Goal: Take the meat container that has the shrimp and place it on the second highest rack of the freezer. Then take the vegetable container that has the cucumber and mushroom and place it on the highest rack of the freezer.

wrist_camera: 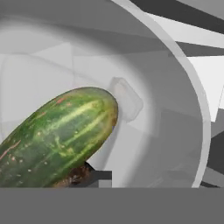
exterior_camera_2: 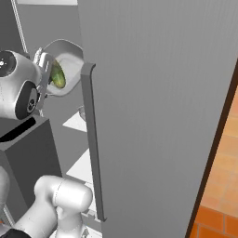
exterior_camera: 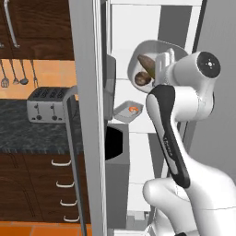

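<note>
- Because the shrimp (exterior_camera: 133,109) already lies in the meat container (exterior_camera: 127,110) on a white shelf inside the freezer (exterior_camera: 133,27), step 1 looks done and the work now concerns the vegetable container (exterior_camera: 152,64).
- Since that bowl sits tipped steeply, its opening facing the robot, just above the meat container's shelf, I judge it is being set onto the highest rack.
- While the gripper (exterior_camera: 167,59) is at the bowl's rim, its jaws clamp the rim.
- Against the bowl's pale inner wall the cucumber (wrist_camera: 52,135) shows green with pale streaks and brownish flecks, leaning across the bowl.
- Beside the cucumber's lower end sits the mushroom (exterior_camera: 143,78), a small dark brown lump.
</note>
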